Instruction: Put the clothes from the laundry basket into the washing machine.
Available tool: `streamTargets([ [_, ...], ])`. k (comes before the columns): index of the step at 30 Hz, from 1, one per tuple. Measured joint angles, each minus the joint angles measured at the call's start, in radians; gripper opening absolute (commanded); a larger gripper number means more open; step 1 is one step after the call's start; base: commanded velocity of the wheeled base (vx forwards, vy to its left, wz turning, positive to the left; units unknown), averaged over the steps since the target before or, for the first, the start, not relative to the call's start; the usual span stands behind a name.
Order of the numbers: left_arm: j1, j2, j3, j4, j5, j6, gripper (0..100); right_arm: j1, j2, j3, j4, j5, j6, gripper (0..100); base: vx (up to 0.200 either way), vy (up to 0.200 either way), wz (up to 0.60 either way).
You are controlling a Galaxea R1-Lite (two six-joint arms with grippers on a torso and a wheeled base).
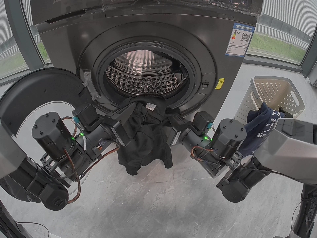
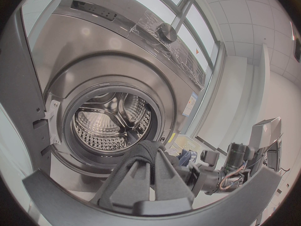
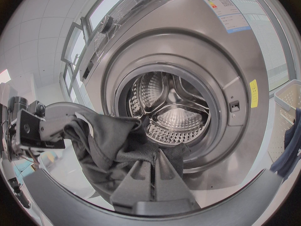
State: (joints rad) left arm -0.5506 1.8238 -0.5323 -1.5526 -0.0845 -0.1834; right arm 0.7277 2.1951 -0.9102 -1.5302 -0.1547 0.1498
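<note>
Both left tool (image 2: 153,160) and right tool (image 3: 154,160) grip black garment (image 1: 145,139), door (image 1: 36,90) open, laundry basket (image 1: 275,93) beside

A laundry corner: a front-loading washing machine (image 1: 148,27) stands on grey floor tiles (image 1: 148,202) before tall windows (image 1: 284,17), a laundry basket (image 1: 275,93) at its right.

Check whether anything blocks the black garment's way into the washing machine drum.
Nothing visible does. The door is swung open to the robot's left, the drum mouth stands open, and the black garment hangs between the left tool and right tool just before its lower rim.
</note>
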Motion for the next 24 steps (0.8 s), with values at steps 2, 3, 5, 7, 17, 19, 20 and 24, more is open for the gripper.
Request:
streamTargets([
  [2,-0.001,-0.002,-0.003,0.000,0.000,0.000,0,-0.001,0.004,0.033,0.004,0.000,0.000,0,0.000,0.000,0.00],
  [3,-0.001,-0.003,-0.004,0.000,0.000,0.000,0,-0.001,0.008,0.048,0.006,0.000,0.000,0,0.000,0.000,0.00],
  [5,-0.001,-0.007,-0.008,0.000,0.000,0.000,0,-0.001,0.017,0.081,0.008,0.002,0.000,100,0.000,0.000,0.00],
  [7,-0.001,-0.013,-0.016,0.000,0.001,0.001,0,-0.001,0.027,0.105,0.011,0.005,0.000,100,0.000,0.000,0.00],
  [17,0.003,-0.025,-0.027,0.000,0.001,0.001,0,0.015,0.040,0.157,0.017,0.031,-0.014,100,0.000,0.000,0.00],
  [19,0.004,-0.025,-0.027,0.000,0.001,0.001,0,0.021,0.038,0.159,0.014,0.036,-0.019,100,0.000,0.000,0.00],
  [20,0.005,-0.025,-0.027,0.000,0.001,0.001,0,0.023,0.038,0.158,0.014,0.037,-0.020,100,0.000,0.000,0.00],
  [24,0.007,-0.023,-0.027,0.000,0.001,0.001,0,0.027,0.036,0.146,0.014,0.039,-0.025,100,0.000,0.000,0.00],
])
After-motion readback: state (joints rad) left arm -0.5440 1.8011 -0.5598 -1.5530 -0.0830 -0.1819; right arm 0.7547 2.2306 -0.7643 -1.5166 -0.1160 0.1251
